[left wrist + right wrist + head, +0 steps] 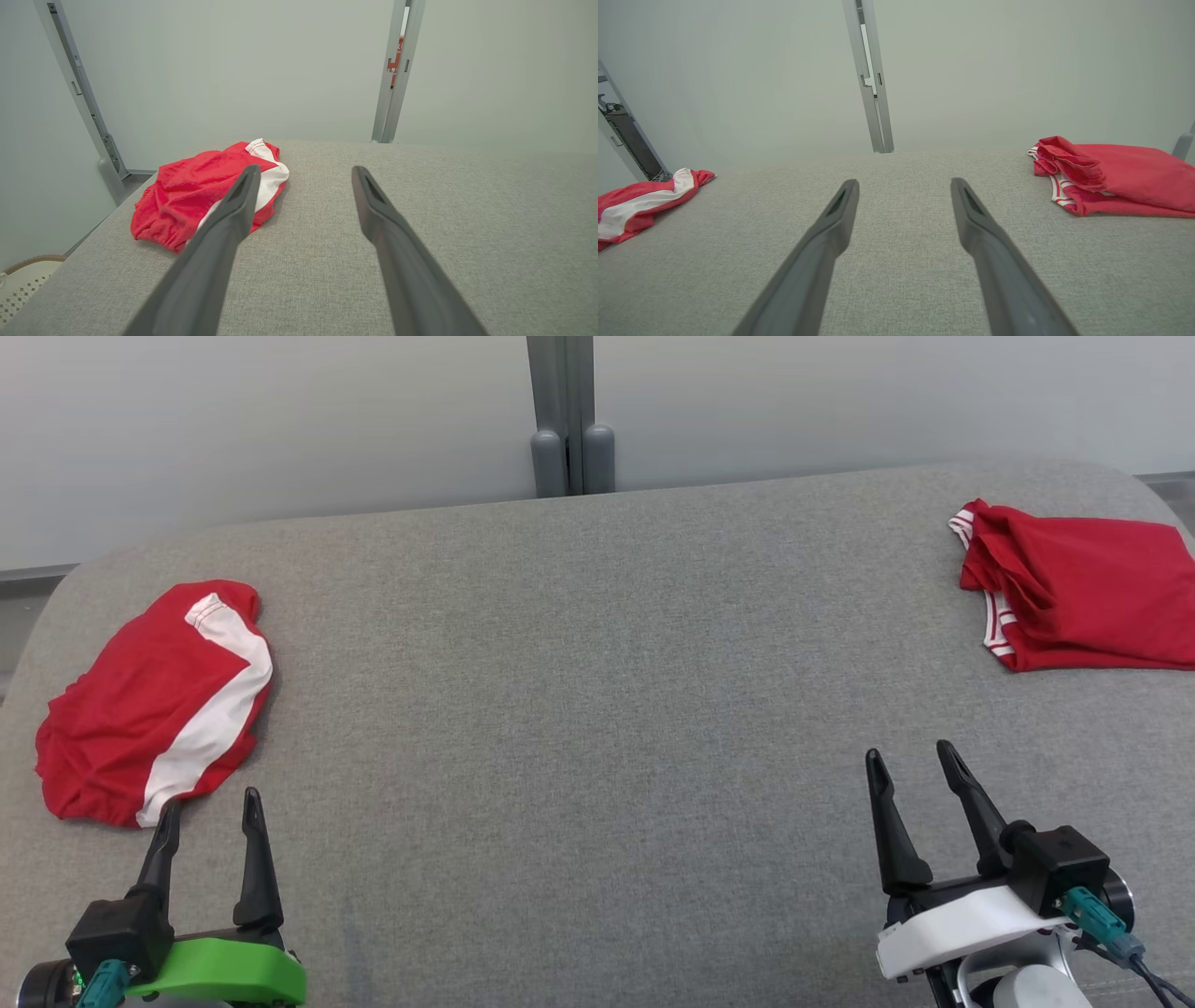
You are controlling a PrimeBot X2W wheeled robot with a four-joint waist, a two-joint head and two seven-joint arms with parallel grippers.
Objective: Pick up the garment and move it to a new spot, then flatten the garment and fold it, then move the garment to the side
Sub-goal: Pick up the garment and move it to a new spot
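A crumpled red garment with a broad white stripe (159,705) lies at the left of the grey table (597,709); the left wrist view has it (196,193) ahead and to the left, the right wrist view has it (640,207) far left. A second red garment with white-striped trim (1083,588) lies roughly folded at the far right, also seen as the folded red garment (1115,175). My left gripper (210,807) stands open just in front of the striped garment, holding nothing. My right gripper (910,756) is open over bare table, well short of the folded one.
A grey post (569,415) rises behind the table's far edge against pale wall panels. A pale perforated basket (23,280) sits on the floor beyond the table's left edge. Wide bare fabric lies between the two garments.
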